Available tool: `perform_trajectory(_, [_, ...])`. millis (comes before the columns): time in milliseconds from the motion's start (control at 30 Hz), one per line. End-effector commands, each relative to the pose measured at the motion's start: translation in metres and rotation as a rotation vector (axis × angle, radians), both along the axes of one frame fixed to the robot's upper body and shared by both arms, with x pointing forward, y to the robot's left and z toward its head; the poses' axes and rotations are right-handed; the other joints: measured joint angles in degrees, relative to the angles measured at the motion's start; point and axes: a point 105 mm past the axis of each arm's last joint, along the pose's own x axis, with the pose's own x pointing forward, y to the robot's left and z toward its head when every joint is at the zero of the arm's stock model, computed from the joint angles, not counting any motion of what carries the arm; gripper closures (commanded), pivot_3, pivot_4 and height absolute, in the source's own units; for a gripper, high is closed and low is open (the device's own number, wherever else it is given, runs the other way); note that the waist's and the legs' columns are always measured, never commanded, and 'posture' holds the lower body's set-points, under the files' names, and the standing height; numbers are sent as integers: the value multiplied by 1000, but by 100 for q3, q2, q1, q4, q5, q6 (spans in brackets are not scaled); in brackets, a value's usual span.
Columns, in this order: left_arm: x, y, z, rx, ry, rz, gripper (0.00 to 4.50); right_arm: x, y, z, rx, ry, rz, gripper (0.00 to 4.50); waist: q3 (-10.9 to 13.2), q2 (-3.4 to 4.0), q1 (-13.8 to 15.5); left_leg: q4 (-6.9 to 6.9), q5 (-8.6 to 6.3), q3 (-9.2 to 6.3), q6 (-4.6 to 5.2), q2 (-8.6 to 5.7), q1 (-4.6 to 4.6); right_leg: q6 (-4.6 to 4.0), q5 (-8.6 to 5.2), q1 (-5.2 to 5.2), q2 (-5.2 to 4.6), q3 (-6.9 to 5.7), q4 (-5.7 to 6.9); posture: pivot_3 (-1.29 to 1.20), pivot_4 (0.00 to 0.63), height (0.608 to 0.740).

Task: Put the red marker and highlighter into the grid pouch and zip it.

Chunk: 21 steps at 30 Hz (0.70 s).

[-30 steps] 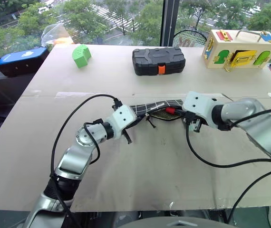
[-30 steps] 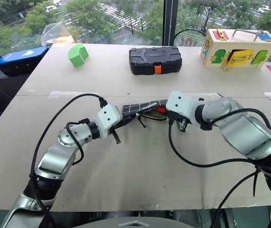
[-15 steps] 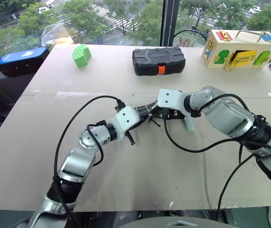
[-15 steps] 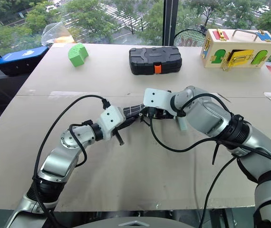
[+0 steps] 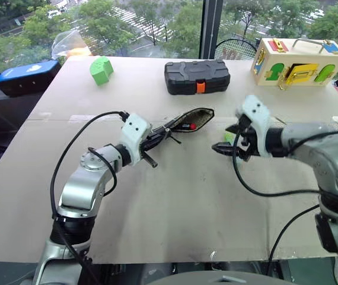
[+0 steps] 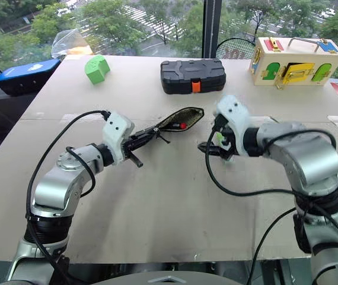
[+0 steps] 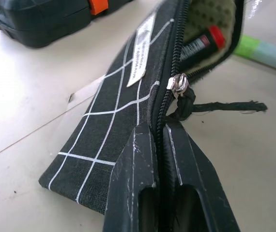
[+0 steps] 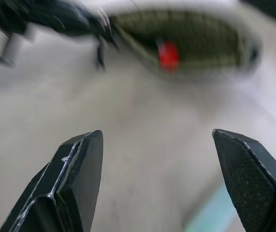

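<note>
Right gripper (image 5: 225, 146) just let go & backed off, jaws wide, empty; red marker (image 7: 203, 42) now sits inside the grid pouch (image 5: 184, 122). Left gripper (image 7: 160, 145) still pinched shut on the pouch edge, mid-frame. We reckon highlighter (image 7: 266, 50) next, lying on the table.

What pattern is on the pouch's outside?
Black fabric with a white grid on the pouch, clearest in the left wrist view.

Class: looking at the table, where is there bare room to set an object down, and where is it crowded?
Bare: the near half of the table, and between green block and black case. Crowded: the middle, around pouch, highlighter and both arms.
</note>
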Motion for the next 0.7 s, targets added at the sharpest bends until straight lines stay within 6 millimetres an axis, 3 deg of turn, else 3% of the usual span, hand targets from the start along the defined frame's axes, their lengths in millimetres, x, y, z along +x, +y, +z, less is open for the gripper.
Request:
perform_trajectory(33, [-1, -2, 23, 23, -84, -23, 4500, 20, -16, -28, -89, -43, -238, 872, 0, 0, -15, -1, 2, 2, -4, -1, 1, 0, 0, -3, 1, 3, 4, 0, 150, 740])
perform_trajectory(200, [-2, -3, 25, 47, -95, -37, 4500, 33, -25, -74, -148, 2, -401, 872, 1, 2, -17, -2, 10, 8, -16, -3, 6, 0, -1, -9, 9, 4, 16, 0, 150, 740])
perform_trajectory(367, [-3, -4, 25, 51, -97, -40, 4500, 36, -31, -84, -128, -3, -469, 3004, -2, -3, -5, -2, 11, 14, -18, -3, 19, 2, -2, -3, 10, 6, 19, 0, 150, 740])
perform_trajectory(433, [-4, -6, 26, 46, -103, -46, 4500, 32, -34, -77, -88, -10, -466, 3767, -2, -4, 4, -1, 11, 13, -18, -3, 19, 1, -2, -2, 9, 6, 19, 0, 150, 740])
perform_trajectory(533, [-4, -7, 25, 55, -115, -57, 4500, 20, -36, -60, -37, -31, -389, 3766, 1, 0, 45, -1, 11, 11, -17, -6, 15, 1, -2, -2, 6, 9, 17, 0, 150, 740])
perform_trajectory(633, [-5, -10, 25, 77, -142, -77, 4500, -13, -25, -27, 3, -27, -123, 3766, 7, 10, 44, -3, 11, 7, -17, -6, 7, 1, -2, -4, 7, 10, 8, 0, 150, 740])
perform_trajectory(700, [-5, -14, 23, 105, -164, -100, 4500, -26, -22, -7, -34, -47, -12, 3766, 9, 12, 24, -6, 11, 3, -17, -4, 7, 1, -2, -5, 9, 11, 6, 0, 150, 740])
